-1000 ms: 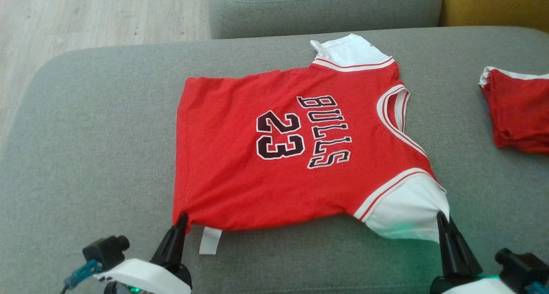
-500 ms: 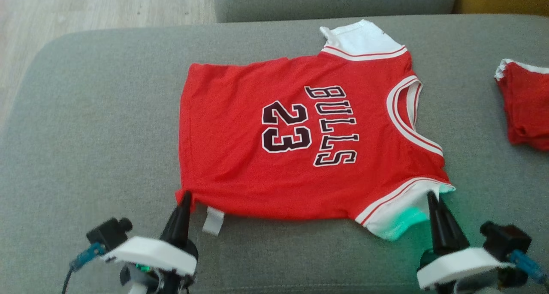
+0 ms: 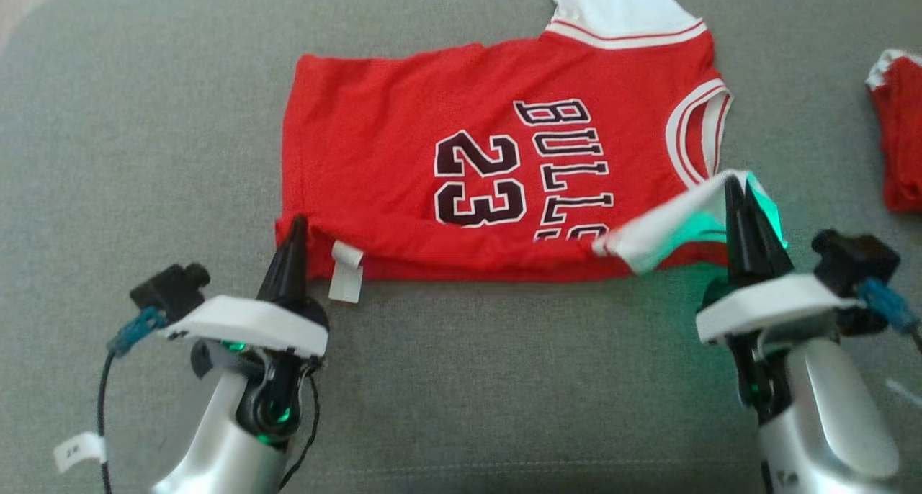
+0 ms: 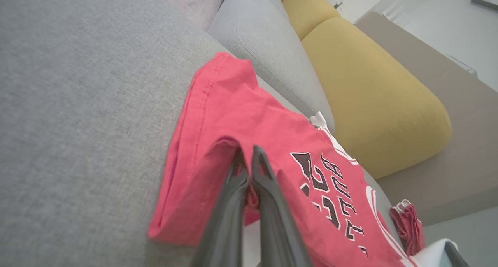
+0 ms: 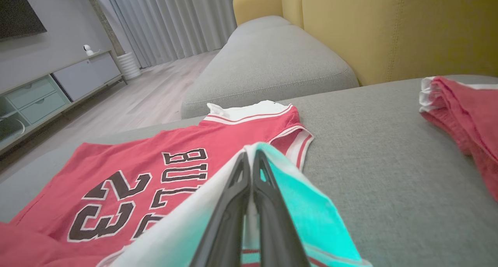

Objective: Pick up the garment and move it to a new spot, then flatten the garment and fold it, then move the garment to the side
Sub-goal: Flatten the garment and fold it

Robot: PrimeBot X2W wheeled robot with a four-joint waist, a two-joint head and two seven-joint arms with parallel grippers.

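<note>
Well, the red garment (image 3: pixel 461 141) lies face up across the middle of the grey sofa cushion (image 3: pixel 144 155). Its hem points to the cushion's left side and its collar to the right, and "BULLS 23" reads sideways.

The left gripper (image 3: pixel 295 227) is clenched on the hem corner nearest the cushion's front edge. From the left wrist view, its gripper (image 4: pixel 247 154) has a pinch of red cloth squeezed between the two dark fingers. The corner looks raised a little off the cushion, though from this angle I cannot be sure. A small white tag (image 3: pixel 346 274) hangs from the hem just beside that gripper.

The right gripper (image 3: pixel 736 184) is clamped on the near white sleeve (image 3: pixel 670 227). It holds the sleeve up above the cushion, so the front strip of the garment is turned up and partly covers the lower lettering. A green glow tints the sleeve; the right wrist view shows the gripper (image 5: pixel 249 156) with the cloth caught in its closed fingers.

A second red piece (image 3: pixel 897 141) sits bunched near the cushion's right edge, well apart from the garment. Beyond the far edge sits a yellow sofa section (image 4: pixel 373 84).
</note>
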